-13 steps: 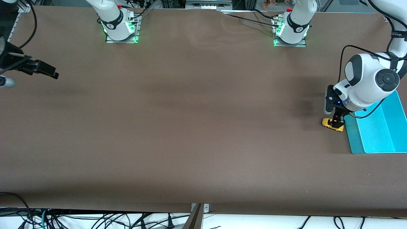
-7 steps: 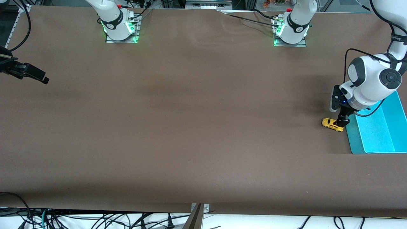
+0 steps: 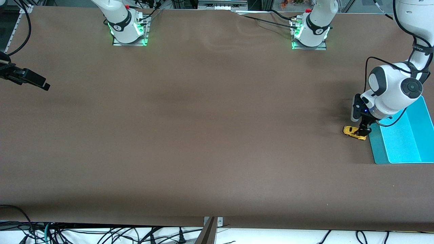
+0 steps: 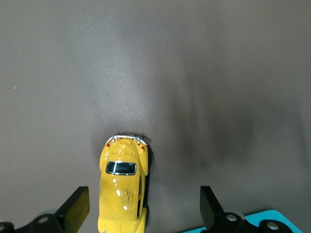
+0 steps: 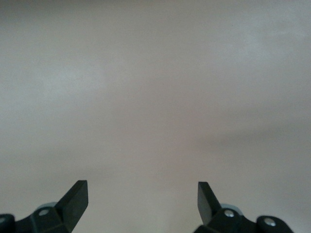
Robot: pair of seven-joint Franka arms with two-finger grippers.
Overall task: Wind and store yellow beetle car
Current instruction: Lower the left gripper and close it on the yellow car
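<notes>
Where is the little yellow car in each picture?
Front view: the car sits on the table by the blue bin, at the left arm's end, under the open left pincer.
Left wrist view: the car lies between the pincer's fingers, closer to one.
Right wrist view: no car, only bare table.
Shared landmark: the bin's corner.

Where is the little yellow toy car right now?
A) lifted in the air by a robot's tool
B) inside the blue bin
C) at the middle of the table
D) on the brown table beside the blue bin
D: the yellow beetle car sits on the table next to the blue bin, under the left tool, whose fingers stand open.
</notes>
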